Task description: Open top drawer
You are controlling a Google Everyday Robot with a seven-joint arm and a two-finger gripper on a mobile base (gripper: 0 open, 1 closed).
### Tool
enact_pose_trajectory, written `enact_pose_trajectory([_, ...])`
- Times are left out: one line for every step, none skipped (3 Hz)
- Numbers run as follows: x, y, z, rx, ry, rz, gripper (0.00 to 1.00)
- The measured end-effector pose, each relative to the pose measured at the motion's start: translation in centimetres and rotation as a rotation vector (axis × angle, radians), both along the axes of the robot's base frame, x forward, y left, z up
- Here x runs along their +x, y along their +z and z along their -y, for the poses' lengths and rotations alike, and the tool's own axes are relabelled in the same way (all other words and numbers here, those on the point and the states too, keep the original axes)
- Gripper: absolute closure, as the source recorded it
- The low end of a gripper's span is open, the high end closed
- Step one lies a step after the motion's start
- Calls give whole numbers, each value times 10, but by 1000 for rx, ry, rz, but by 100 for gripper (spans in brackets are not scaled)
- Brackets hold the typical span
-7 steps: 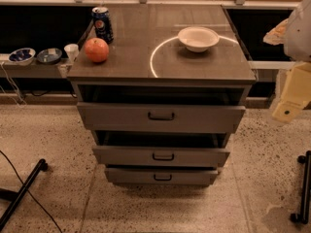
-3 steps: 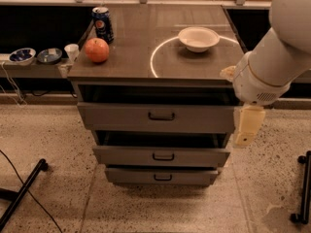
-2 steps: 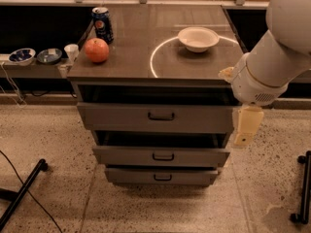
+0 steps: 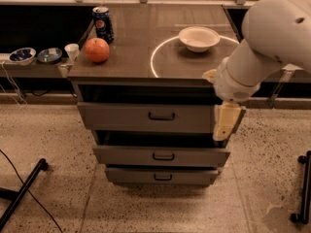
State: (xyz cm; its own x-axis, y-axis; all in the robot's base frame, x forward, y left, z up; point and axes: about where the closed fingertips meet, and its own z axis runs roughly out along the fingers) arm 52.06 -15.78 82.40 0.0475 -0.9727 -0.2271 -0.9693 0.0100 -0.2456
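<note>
The top drawer [image 4: 121, 116] is the widest grey front of the cabinet, with a small dark handle [image 4: 161, 116] at its centre and a dark gap above it. Two shorter drawer fronts [image 4: 163, 156] sit below it. My white arm [image 4: 262, 47] reaches in from the upper right. My gripper [image 4: 226, 123] is a cream piece hanging down in front of the right end of the top drawer, to the right of the handle and apart from it.
On the cabinet top stand a red apple [image 4: 97, 49], a blue can [image 4: 103, 24] and a white bowl [image 4: 198, 38]. Small bowls [image 4: 22, 55] and a cup [image 4: 72, 51] sit on a low shelf at left. Black stand legs [image 4: 22, 193] lie on the floor at left; a wheeled base [image 4: 303, 188] is at right.
My arm has swung in from the right edge and now hangs in front of the right end of the top drawer. The drawers have not moved.
</note>
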Motion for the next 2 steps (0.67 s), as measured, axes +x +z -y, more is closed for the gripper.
enact_pose_trajectory([29,-29,-12,-15,-8,23,0])
enact_pose_trajectory([43,-58,-9,-43,-29,21,0])
